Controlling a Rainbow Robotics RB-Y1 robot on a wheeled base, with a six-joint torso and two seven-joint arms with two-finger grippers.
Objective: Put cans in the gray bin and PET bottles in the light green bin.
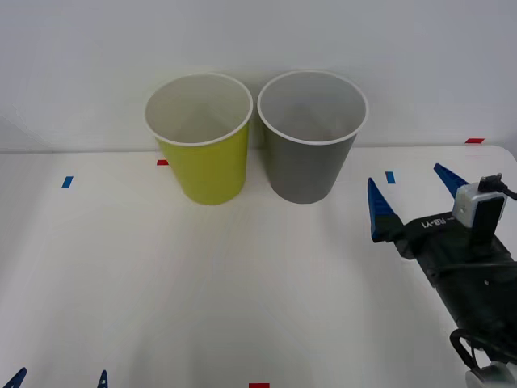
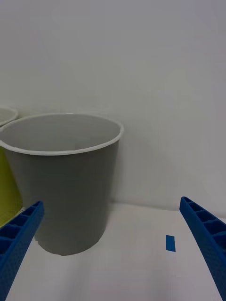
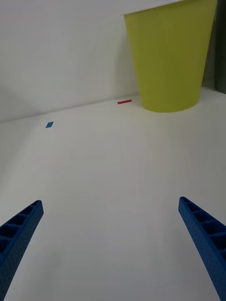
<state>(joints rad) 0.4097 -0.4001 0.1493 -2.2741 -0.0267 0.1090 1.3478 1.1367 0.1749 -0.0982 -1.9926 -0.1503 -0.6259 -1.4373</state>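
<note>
The light green bin [image 1: 203, 158] and the gray bin [image 1: 307, 158] stand upright side by side at the back of the white table, green on the left. My right gripper [image 1: 414, 196] hovers open to the right of the gray bin [image 2: 70, 188] with nothing between its fingers. A sliver of the light green bin [image 2: 5, 188] shows beside it. My left gripper [image 1: 59, 378] is open and low at the table's near left, facing the light green bin [image 3: 169, 56] from a distance. The cans and PET bottles are out of view.
A white wall [image 1: 258, 40] rises right behind the bins. Small blue tape marks [image 1: 67, 182] and red tape marks [image 1: 474, 141] lie flat on the table [image 1: 242, 283]. The gray bin's edge [image 3: 220, 56] shows past the green one.
</note>
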